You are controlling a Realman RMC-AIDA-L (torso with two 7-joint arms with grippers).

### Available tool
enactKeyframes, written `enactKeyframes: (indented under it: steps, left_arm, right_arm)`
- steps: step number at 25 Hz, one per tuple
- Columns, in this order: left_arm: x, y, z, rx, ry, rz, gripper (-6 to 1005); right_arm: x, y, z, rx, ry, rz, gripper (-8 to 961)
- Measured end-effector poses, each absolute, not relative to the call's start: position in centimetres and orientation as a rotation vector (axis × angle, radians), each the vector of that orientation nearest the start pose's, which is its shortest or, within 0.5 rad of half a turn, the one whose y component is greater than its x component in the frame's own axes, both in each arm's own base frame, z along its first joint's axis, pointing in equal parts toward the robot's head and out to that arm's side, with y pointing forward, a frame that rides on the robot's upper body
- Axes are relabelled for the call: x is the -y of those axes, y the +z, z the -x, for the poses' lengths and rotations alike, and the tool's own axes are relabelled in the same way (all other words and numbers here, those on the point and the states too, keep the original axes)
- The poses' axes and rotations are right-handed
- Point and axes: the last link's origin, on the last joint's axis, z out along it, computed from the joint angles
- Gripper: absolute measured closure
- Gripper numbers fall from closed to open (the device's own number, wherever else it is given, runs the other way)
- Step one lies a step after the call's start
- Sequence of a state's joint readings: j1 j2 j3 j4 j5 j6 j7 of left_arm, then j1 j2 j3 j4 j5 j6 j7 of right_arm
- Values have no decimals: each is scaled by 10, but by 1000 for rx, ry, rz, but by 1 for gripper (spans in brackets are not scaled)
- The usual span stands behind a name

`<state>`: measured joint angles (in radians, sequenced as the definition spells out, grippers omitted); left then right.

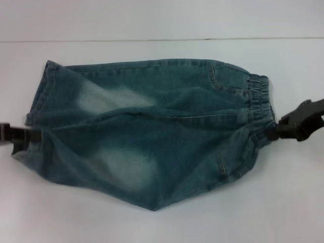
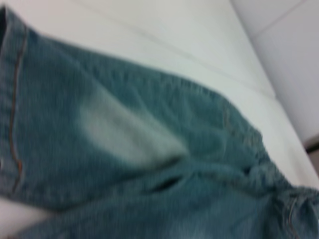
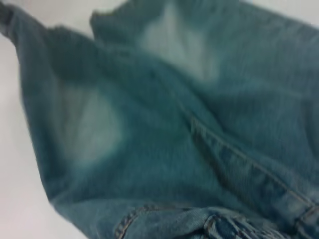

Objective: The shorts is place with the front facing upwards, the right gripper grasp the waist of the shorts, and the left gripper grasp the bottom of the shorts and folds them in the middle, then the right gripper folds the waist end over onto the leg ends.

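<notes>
We find the shorts (image 1: 152,131) spread sideways across the white table (image 1: 162,223), front side up, with two pale faded patches showing on the thighs. The waist of the shorts (image 1: 259,98) lies toward our right, its gathered band puckered; the bottom of the shorts (image 1: 38,104) lies toward our left.

The right gripper (image 1: 276,132) sits at the waist edge, its fingers closed on the elastic band toward its near end. The fabric there is drawn up into a point toward the fingers. The left gripper (image 1: 28,134) sits at the opposite end, pinching the hem edge of the near leg; denim creases run from it toward the crotch seam.

The near half of the garment hangs in a slack V, its lowest point toward the table's near edge. The far half lies flatter.

In the left wrist view we see a stitched hem (image 2: 15,109) and one faded patch (image 2: 124,129). The right wrist view shows the centre seam (image 3: 239,159) running across the denim.
</notes>
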<state>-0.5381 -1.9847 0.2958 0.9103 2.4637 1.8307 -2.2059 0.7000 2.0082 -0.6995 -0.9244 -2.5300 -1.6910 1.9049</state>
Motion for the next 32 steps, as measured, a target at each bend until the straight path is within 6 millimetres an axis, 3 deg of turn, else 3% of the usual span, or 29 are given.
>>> enactKeyframes:
  steps: [7,17,32]
  left_arm:
    - [-335,107,312,1678,-578,2196,923]
    - [-366,104,320,1649,-654,2020,915]
    - [-392,104,334,1565,-766,1778,904]
  right_arm:
    - [-364,59,-252,-1044,206,2733,911]
    - [-372,64,-273,-1143,484,2562,911]
    - [-411,53,-283,-1140,601,2267,910]
